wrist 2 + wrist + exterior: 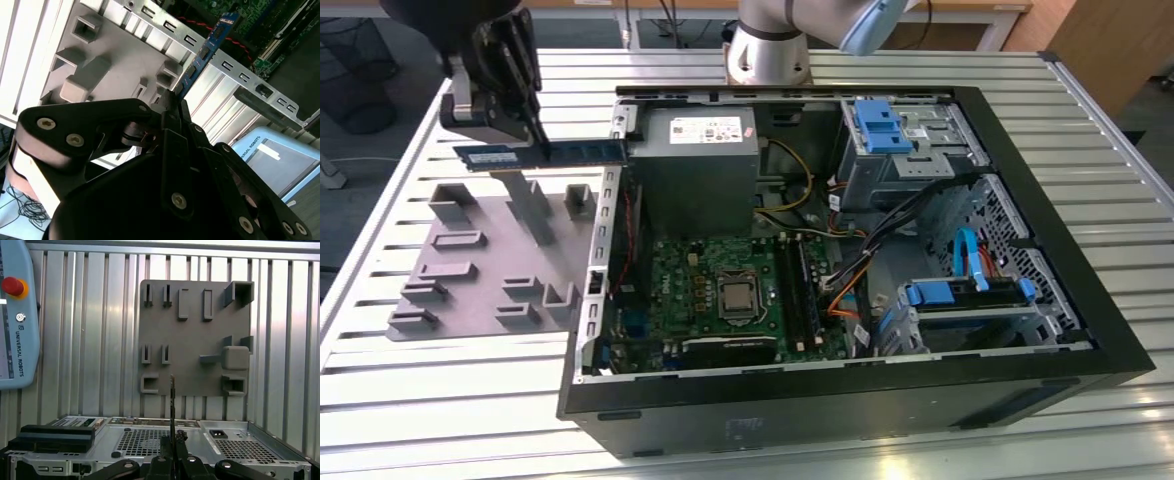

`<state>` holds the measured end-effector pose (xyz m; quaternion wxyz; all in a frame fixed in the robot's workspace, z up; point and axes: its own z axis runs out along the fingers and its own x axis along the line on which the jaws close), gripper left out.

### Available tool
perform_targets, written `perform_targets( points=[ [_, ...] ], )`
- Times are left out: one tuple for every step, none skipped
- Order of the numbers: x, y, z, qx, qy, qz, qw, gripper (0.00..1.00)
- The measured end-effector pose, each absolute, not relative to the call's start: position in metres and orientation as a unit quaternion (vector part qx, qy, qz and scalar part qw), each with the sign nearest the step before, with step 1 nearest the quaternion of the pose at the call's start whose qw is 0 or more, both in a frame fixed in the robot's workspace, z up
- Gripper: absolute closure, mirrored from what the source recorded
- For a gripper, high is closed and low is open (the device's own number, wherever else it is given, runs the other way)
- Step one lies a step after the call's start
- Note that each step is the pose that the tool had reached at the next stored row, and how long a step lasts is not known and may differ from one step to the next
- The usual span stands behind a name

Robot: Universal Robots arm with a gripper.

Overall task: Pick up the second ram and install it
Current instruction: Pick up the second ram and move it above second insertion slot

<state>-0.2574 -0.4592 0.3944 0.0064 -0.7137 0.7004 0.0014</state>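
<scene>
Gripper [534, 138] clamped on the second ram [587, 151] near its middle; I have the stick held in the air above the grey holder tray [487, 262], just outside the open computer case [854, 410]. I judge it light, stiff, thin and fragile, best pinched on its flat faces. Its long axis lies level, the labelled end pointing away from the case.
</scene>
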Motion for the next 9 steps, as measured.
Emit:
perform_targets(
  points=[
    [-0.2563,-0.4592,0.3944,-0.714,0.7,0.001,0.006,0.86],
    [-0.2552,-0.4591,0.3944,-0.714,0.7,0.001,0.006,0.86],
    [-0.254,-0.4592,0.3944,-0.714,0.7,0.001,0.006,0.86],
    [-0.2528,-0.4592,0.3944,-0.714,0.7,0.001,0.006,0.86],
    [-0.2517,-0.4591,0.3944,-0.714,0.7,0.001,0.006,0.86],
    [-0.2504,-0.4592,0.3944,-0.714,0.7,0.001,0.006,0.86],
    [-0.2493,-0.4592,0.3944,-0.714,0.7,0.001,0.006,0.86],
    [-0.2482,-0.4591,0.3944,-0.714,0.7,0.001,0.006,0.86],
    [-0.247,-0.4591,0.3944,-0.714,0.7,0.001,0.006,0.86]
  ],
)
